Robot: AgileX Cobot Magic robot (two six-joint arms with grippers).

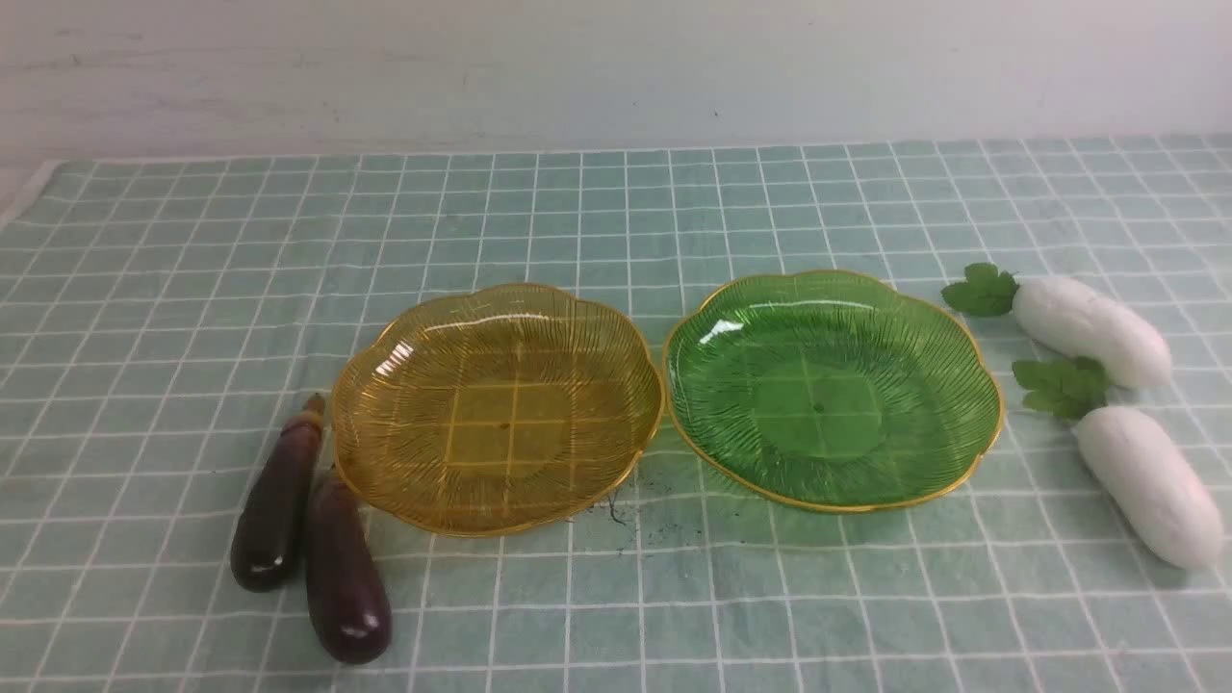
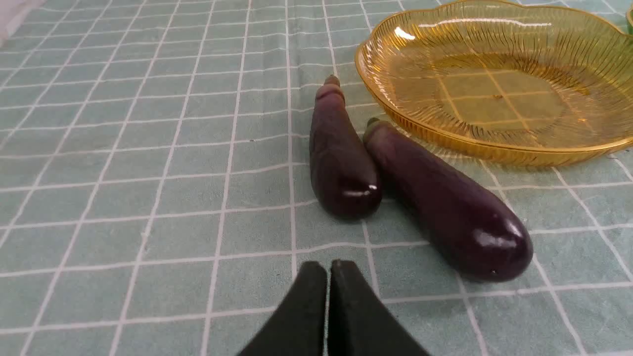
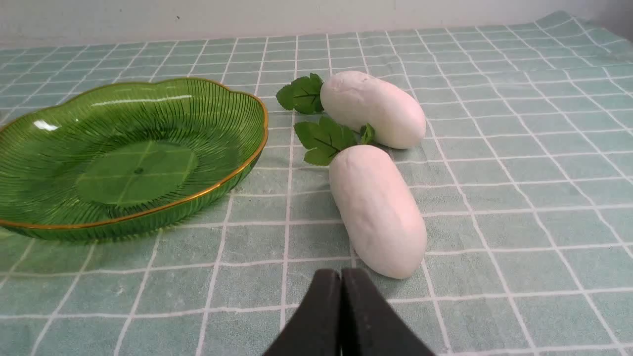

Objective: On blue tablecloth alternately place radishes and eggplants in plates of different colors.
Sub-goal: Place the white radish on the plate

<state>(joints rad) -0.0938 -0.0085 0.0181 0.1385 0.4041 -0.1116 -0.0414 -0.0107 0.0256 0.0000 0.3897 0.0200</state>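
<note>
On the blue tablecloth point(image 1: 192, 289), an empty amber-yellow plate point(image 1: 404, 356) and an empty green plate point(image 1: 731, 327) stand side by side. Two dark purple eggplants point(image 1: 277, 500) point(image 1: 345, 577) lie left of the amber plate; they also show in the left wrist view point(image 2: 341, 158) point(image 2: 445, 202). Two white radishes point(image 1: 1092, 330) point(image 1: 1150, 486) with green leaves lie right of the green plate, also in the right wrist view point(image 3: 373, 109) point(image 3: 378, 210). My left gripper point(image 2: 328, 269) is shut and empty, short of the eggplants. My right gripper point(image 3: 341, 277) is shut and empty, just short of the nearer radish. Neither gripper shows in the front view.
A pale wall point(image 1: 616, 67) runs behind the cloth's far edge. Dark specks point(image 1: 621, 505) mark the cloth between the plates. The cloth's left edge point(image 1: 29, 188) shows at the far left.
</note>
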